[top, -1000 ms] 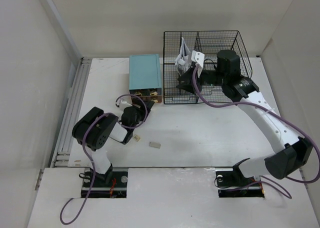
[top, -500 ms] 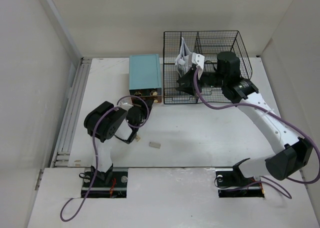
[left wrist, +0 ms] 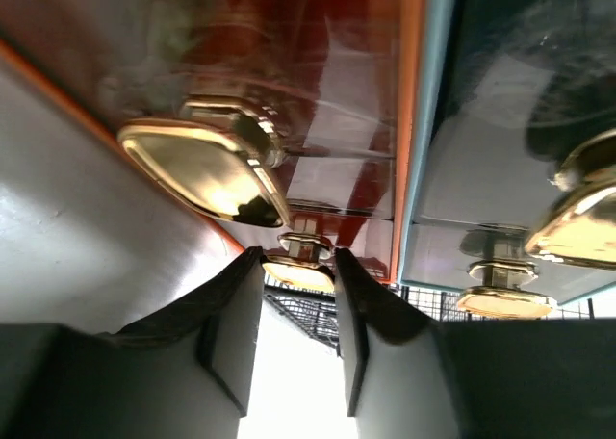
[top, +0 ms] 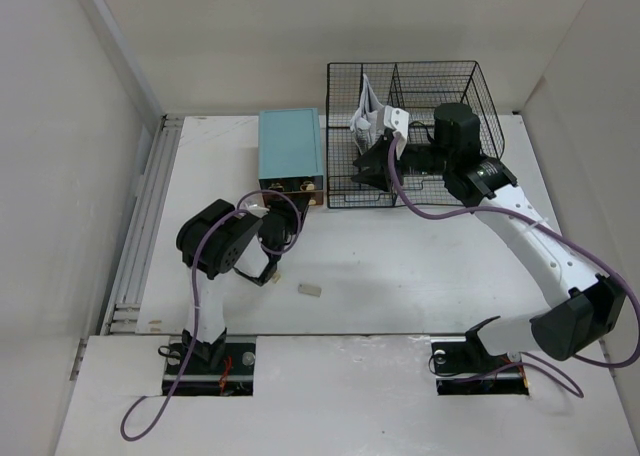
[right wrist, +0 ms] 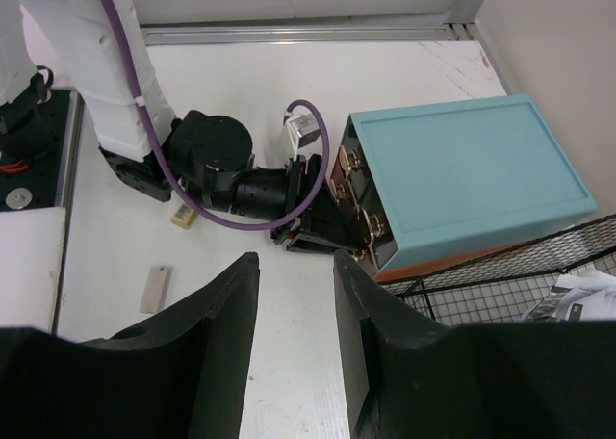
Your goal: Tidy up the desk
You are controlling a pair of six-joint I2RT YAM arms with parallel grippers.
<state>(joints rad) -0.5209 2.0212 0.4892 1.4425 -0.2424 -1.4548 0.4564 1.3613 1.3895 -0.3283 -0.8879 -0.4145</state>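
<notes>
The white desk (top: 400, 266) carries a teal-topped drawer box (top: 290, 146) at the back. My left gripper (top: 296, 200) is pressed up to the box's front. In the left wrist view it (left wrist: 296, 261) is open, and a small gold knob (left wrist: 298, 273) of the red-brown drawer front (left wrist: 327, 73) sits right at its fingertips. My right gripper (top: 368, 166) hovers above the front of the black wire rack (top: 440, 86). In the right wrist view it (right wrist: 296, 271) is open and empty, looking down on the box (right wrist: 462, 179).
A folded paper (top: 366, 116) stands in the rack. A small grey block (top: 309, 290) and a small cream piece (top: 272, 275) lie on the desk near the left arm. A ribbed metal rail (top: 150, 206) runs along the left edge. Pale walls surround the desk.
My left arm has edged forward, bringing its gripper against the drawer box's front. The right arm has barely moved.
</notes>
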